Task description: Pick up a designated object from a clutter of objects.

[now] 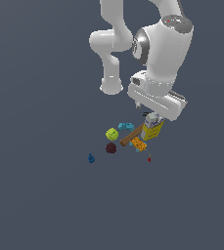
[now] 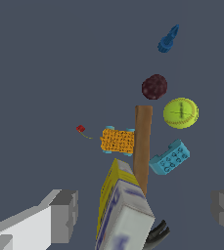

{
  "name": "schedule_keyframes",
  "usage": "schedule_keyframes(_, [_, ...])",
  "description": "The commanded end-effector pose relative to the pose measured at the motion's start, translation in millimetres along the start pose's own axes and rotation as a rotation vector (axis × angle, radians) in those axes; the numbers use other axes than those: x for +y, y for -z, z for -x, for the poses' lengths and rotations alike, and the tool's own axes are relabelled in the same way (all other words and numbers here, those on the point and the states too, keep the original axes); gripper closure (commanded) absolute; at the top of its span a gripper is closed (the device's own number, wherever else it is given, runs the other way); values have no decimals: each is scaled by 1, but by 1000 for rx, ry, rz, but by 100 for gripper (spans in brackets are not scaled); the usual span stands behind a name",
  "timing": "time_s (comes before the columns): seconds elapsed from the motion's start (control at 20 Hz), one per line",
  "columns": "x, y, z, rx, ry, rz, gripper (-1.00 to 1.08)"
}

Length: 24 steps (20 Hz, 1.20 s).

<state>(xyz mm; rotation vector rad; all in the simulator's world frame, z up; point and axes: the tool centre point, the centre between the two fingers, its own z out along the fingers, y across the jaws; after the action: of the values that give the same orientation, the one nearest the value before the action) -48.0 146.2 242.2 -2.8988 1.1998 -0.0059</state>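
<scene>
The carton box (image 2: 123, 210), yellow below with a white top and blue lettering, stands between my open gripper's (image 2: 145, 214) fingers (image 2: 64, 215), with a gap on each side. In the exterior view the gripper (image 1: 151, 118) hangs just above the box (image 1: 154, 132). The wooden-handled hammer (image 2: 143, 146) lies against the box, its dark head beside the box's top. Around it lie the orange block (image 2: 117, 140), teal piece (image 2: 170, 158), yellow-green ball (image 2: 181, 113) and dark red lump (image 2: 154, 87).
A tiny blue piece (image 1: 91, 158) lies apart toward the exterior view's left, and a tiny red piece (image 1: 149, 158) lies in front of the orange block (image 1: 140, 144). The arm's white links (image 1: 157, 58) rise above the clutter on a plain dark grey floor.
</scene>
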Motion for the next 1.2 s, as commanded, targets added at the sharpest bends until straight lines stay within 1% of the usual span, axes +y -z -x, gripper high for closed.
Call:
schedule_keyframes(0.0, [-2, -5, 10, 0, -45, 1, -92])
schedule_keyframes(0.65, [-10, -28, 59, -1, -267, 4, -92])
schedule_keyframes(1.15, [-11, -38, 81, -1, -365, 5, -92])
